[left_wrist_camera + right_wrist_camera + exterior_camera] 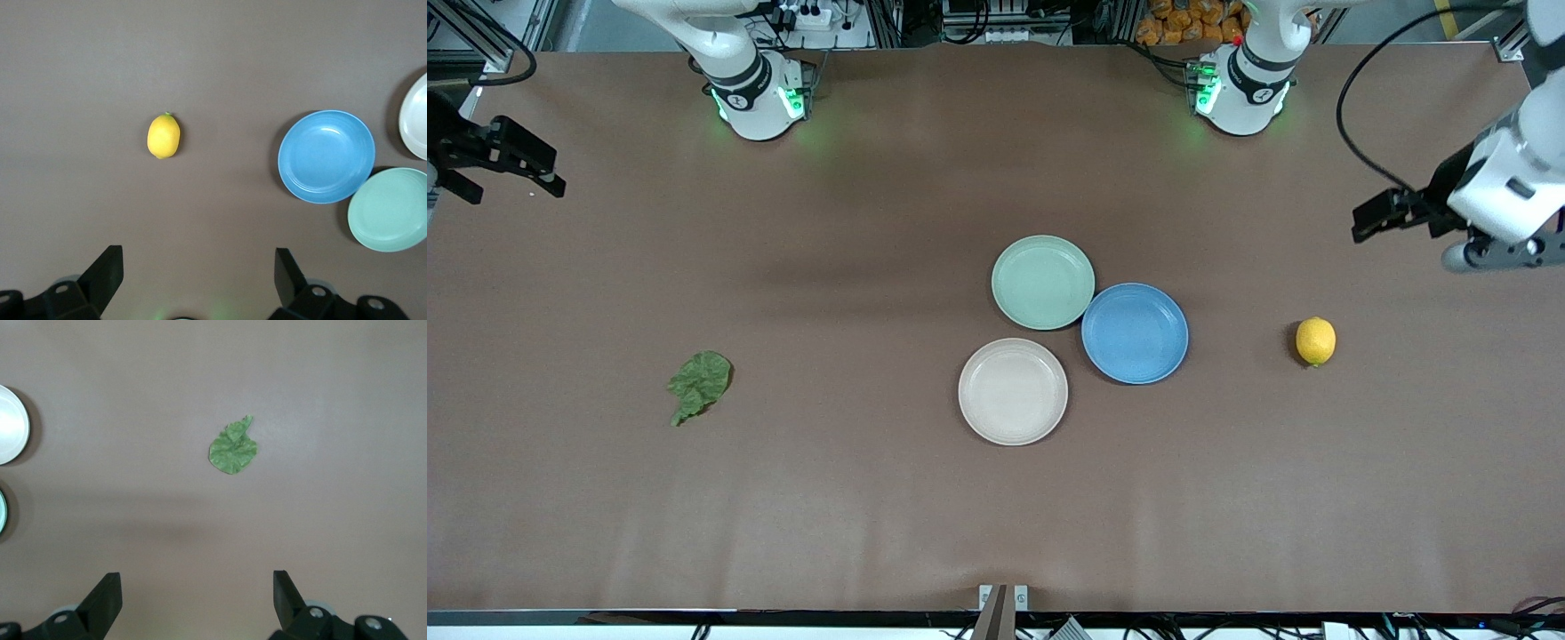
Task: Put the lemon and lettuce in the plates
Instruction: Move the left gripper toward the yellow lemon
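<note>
The left gripper point(193, 277) is being held above the brown worktop point(871, 498), fingers point(107, 270) spread wide, with the small oval yellow lemon point(163, 135) lying ahead of them. The right gripper point(193, 597) is likewise being held wide open over the crinkled dark green lettuce leaf point(233, 450). The pale mint round plastic plate point(1042, 282) and beige plate point(1013, 391) are sitting mid-worktop beside a blue plate point(1135, 333).

Brown table point(871, 533) — evenly lit, aluminium framing point(480, 27)

The front camera looks down from high across the brown counter point(871, 516), facing both robot bases. Each wrist camera looks straight down from well above; the left shares the small yellow oval lemon point(1315, 340) point(163, 135), the right the crinkled green lettuce leaf point(699, 384) point(233, 449).
</note>
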Motion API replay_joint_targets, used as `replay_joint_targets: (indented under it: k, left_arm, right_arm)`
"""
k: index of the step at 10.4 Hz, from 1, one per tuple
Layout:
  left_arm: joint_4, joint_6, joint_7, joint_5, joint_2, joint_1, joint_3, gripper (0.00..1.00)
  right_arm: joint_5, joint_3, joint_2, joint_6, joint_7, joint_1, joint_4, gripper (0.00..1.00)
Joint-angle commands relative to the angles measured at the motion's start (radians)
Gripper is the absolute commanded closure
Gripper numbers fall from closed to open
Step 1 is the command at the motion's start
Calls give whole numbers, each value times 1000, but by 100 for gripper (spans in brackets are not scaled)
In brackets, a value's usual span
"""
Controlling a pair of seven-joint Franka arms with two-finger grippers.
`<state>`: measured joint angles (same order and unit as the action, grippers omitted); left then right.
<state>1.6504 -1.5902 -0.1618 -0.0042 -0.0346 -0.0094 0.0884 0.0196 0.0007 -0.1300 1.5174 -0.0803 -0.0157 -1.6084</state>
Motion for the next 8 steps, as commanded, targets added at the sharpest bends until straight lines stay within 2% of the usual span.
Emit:
replay_joint_targets:
  k: [1, 4, 7, 8]
  left_arm:
    - [142, -127, 37, 13, 19, 28, 1, 0]
    - [331, -354, 99, 55, 16, 61, 1, 0]
    - [347, -428, 125, 67, -66, 80, -1, 0]
    - [347, -438, 125, 125, -97, 80, -1, 0]
  right_arm:
    - [-4, 22, -14, -11, 10, -26, 8, 0]
    - [-6, 21, -14, -3, 13, -27, 8, 0]
    - [-6, 19, -13, 9, 14, -26, 8, 0]
    - [-6, 19, -14, 9, 14, -26, 8, 0]
